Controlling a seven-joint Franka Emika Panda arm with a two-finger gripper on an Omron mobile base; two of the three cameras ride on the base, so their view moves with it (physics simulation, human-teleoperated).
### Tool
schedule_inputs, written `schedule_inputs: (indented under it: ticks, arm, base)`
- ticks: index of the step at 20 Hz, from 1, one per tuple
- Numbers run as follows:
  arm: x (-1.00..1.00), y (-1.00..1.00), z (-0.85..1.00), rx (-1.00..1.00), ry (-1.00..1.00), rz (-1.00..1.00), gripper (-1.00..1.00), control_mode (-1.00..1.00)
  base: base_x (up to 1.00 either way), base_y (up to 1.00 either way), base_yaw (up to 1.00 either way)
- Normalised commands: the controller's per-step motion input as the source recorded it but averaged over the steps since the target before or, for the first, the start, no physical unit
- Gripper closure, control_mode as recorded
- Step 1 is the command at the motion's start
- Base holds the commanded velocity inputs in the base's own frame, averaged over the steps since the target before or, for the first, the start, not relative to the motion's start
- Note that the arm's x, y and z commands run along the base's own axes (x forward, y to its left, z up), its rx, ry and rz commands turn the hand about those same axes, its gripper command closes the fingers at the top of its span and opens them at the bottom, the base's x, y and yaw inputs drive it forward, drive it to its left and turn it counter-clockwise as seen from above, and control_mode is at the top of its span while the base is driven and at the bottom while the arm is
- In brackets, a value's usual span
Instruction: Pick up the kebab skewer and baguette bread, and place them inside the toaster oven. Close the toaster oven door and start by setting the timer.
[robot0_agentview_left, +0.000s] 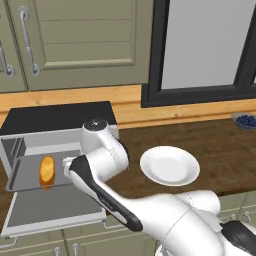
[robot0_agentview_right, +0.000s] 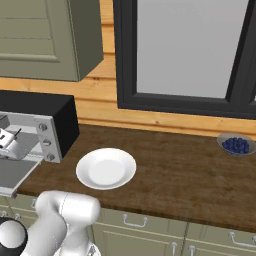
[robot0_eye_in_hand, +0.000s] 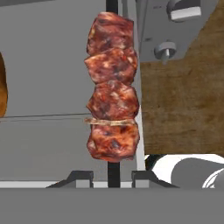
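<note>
The kebab skewer (robot0_eye_in_hand: 112, 87) lies with its stick between the open gripper (robot0_eye_in_hand: 112, 176) tips, meat chunks pointing away, already on the toaster oven's tray, at its right side. The baguette bread (robot0_agentview_left: 46, 171) is already parked on the rack inside. The toaster oven door (robot0_agentview_left: 50, 212) is folded down flat; beside it the white plate (robot0_agentview_left: 169, 165) is left bare.

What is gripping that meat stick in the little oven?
Nothing visible. The hand has let go of the kebab skewer inside the open toaster oven, whose door lies folded down. The baguette bread sits inside, off to one side.
</note>
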Motion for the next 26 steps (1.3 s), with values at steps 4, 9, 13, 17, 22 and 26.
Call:
schedule_inputs:
  ticks: [4, 9, 13, 17, 22, 26]
  arm:
    - [0.55, 0.33, -0.21, 0.00, 0.04, 0.00, 1.00, -1.00]
    - [0.35, 0.07, -0.56, -0.02, 0.00, 0.00, 1.00, -1.00]
    - [0.56, 0.16, -0.53, -0.01, 0.00, 0.00, 1.00, -1.00]
    - [0.45, 0.29, -0.01, 0.00, 0.00, 0.00, 1.00, -1.00]
    - [0.26, 0.46, -0.19, 0.00, 0.02, 0.00, 1.00, -1.00]
    - [0.50, 0.30, -0.34, 0.00, 0.00, 0.00, 1.00, -1.00]
  base:
    - [0.00, 0.00, 0.00]
    - [0.00, 0.00, 0.00]
    - [0.00, 0.00, 0.00]
    - [0.00, 0.00, 0.00]
    - [0.00, 0.00, 0.00]
    - [0.00, 0.00, 0.00]
